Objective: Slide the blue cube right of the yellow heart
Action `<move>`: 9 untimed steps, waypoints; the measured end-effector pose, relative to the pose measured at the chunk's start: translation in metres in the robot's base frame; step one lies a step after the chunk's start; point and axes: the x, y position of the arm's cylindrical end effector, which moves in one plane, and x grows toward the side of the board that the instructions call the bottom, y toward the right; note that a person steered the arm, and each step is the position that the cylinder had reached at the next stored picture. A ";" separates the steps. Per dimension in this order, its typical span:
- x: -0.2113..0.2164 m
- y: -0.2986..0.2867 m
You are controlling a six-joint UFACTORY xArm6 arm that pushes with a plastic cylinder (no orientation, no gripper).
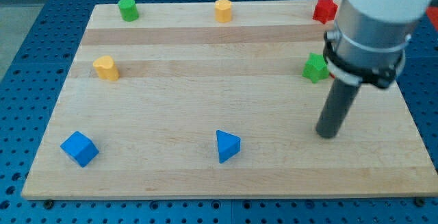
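Task progress: none of the slide is judged done. The blue cube (79,148) is found near the view's bottom-left corner of the board, while the yellow heart (105,67) is set higher up on the view's left side; the cube lies below and slightly left of the heart, well apart from it, so the whole move to the heart's right remains. Tool: a dark rod with no jaws, nothing held or touched; my tip (328,133) is placed on the view's right half, below the green star-like block (315,68) and well apart from the cube, with the blue triangular block (226,146) between them along the bottom. The full crossing of the board and the push are therefore left. Other items listed: a green cylinder (127,9) and an orange-yellow block (223,9) along the view's top edge; a red block (324,10) at the top right, partly hidden by the arm. Surface: a pale wooden board (205,53) with visible plank bands, laid on a blue perforated table (41,25). Little else of the room is shown.
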 end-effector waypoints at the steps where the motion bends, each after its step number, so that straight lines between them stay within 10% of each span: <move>1: 0.058 -0.024; 9: 0.060 -0.405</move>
